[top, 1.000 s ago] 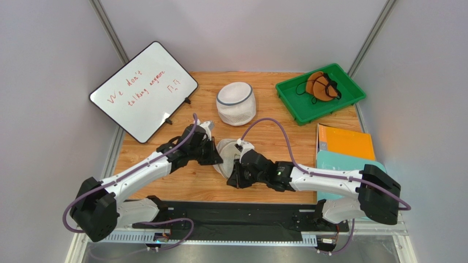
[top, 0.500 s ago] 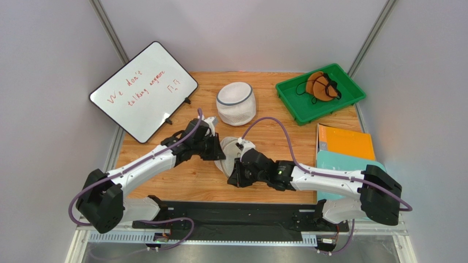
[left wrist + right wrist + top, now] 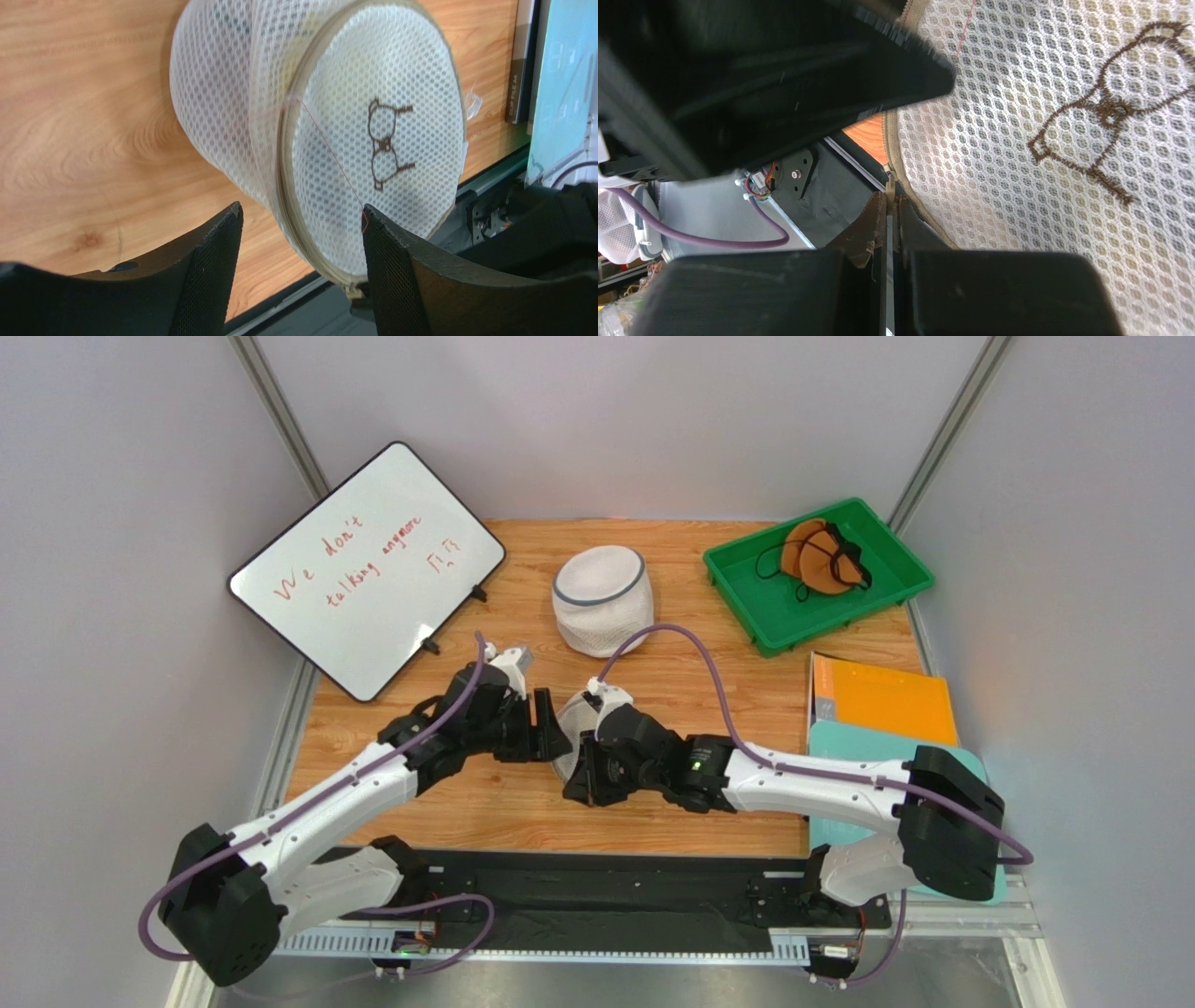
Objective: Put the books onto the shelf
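Wooden table (image 3: 786, 700). Whiteboard (image 3: 368, 570) propped at back-left corner w/ red handwriting – "We don't talking anymore". White mesh basket (image 3: 603, 602) upright at centre back, dark band at rim, well apart from board. Green tray (image 3: 780, 620) at back right; a brown-orange item (image 3: 821, 556) w/ black cord lies in it – can't tell what it is. Near table's middle, a 2nd white mesh pouch (image 3: 330, 105) tipped on its side, tan rim, brown glasses motif (image 3: 386, 143) stitched on round face, thin red thread across it.
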Controlling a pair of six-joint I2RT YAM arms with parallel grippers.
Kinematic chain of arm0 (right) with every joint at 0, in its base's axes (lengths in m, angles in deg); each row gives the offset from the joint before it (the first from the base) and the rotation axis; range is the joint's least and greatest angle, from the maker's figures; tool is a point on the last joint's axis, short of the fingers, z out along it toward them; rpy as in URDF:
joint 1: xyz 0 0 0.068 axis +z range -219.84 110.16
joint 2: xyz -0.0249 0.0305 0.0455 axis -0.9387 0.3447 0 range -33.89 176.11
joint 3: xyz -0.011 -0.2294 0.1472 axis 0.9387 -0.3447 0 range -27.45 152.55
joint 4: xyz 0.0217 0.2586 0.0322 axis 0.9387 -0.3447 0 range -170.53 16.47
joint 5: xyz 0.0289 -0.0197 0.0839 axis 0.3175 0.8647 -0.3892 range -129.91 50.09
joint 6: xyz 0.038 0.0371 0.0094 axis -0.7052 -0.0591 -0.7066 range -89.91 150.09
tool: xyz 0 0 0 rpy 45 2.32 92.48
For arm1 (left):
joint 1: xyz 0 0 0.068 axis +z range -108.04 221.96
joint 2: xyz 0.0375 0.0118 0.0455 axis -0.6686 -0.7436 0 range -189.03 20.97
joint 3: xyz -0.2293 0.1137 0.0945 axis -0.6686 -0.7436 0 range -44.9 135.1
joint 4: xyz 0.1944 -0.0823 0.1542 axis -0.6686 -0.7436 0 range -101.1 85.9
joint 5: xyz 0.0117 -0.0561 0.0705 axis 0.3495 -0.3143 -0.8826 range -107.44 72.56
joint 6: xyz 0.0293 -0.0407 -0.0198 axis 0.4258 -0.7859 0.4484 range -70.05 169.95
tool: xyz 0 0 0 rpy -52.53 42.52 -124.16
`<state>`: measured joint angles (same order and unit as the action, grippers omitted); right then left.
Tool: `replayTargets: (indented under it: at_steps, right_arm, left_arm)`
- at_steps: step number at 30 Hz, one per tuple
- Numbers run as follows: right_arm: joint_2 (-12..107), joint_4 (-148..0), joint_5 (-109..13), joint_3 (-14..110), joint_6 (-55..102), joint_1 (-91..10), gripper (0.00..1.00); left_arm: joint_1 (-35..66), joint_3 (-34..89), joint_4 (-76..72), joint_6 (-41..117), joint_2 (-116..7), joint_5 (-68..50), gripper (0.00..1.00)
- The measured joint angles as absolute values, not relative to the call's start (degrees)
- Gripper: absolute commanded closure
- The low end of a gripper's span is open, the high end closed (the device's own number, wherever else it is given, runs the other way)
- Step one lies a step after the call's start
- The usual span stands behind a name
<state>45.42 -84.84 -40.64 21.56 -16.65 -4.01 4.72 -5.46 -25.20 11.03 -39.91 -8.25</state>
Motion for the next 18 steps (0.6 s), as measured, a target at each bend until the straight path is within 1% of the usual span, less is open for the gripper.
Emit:
replayTargets:
  at_steps: [3,6,7,8,9,11,12,14,15,17,18]
  right_arm:
    - [46.95,-84.82,-41.12,22.22,-16.58,-4.01,1.0]
    - [48.35,-84.73,-41.69,23.11,-16.56,-4.01,1.0]
    - [48.68,-84.71,-41.85,23.33,-16.54,-4.01,1.0]
    - [48.96,-84.71,-41.95,23.53,-16.54,-4.01,1.0]
    - [49.14,-84.64,-42.0,23.64,-16.54,-4.01,1.0]
    - [49.38,-84.42,-42.17,23.68,-16.54,-4.01,1.0]
    - [49.4,-84.42,-42.22,23.68,-16.54,-4.01,1.0]
    - [49.4,-84.38,-42.39,23.68,-16.54,-4.01,1.0]
    - [49.4,-84.38,-42.41,23.68,-16.54,-4.01,1.0]
    - [49.4,-84.38,-42.39,23.68,-16.52,-4.01,1.0]
    - [49.4,-84.38,-42.37,23.68,-16.52,-4.01,1.0]
  left_arm:
    - [2.78,-8.3,-25.49,9.2,-36.57,-9.17,0.34]
    - [1.21,-10.01,-25.42,7.71,-35.63,-10.11,0.41]
    - [0.94,-10.66,-25.25,7.14,-35.61,-10.26,0.46]
    - [0.79,-11.39,-24.92,6.53,-35.61,-10.46,0.49]
    - [0.77,-12.09,-24.57,6.07,-35.61,-10.55,0.56]
    - [0.75,-13.22,-23.98,5.04,-35.59,-10.68,0.63]
    - [0.72,-13.57,-23.65,4.58,-35.59,-10.68,0.69]
    - [0.72,-13.75,-22.89,3.99,-35.59,-10.7,0.75]
    - [0.72,-13.75,-22.3,3.82,-35.61,-10.72,0.81]
    - [0.72,-13.75,-21.36,3.47,-35.65,-10.7,0.88]
    - [0.72,-13.75,-21.16,3.21,-35.72,-10.7,0.95]
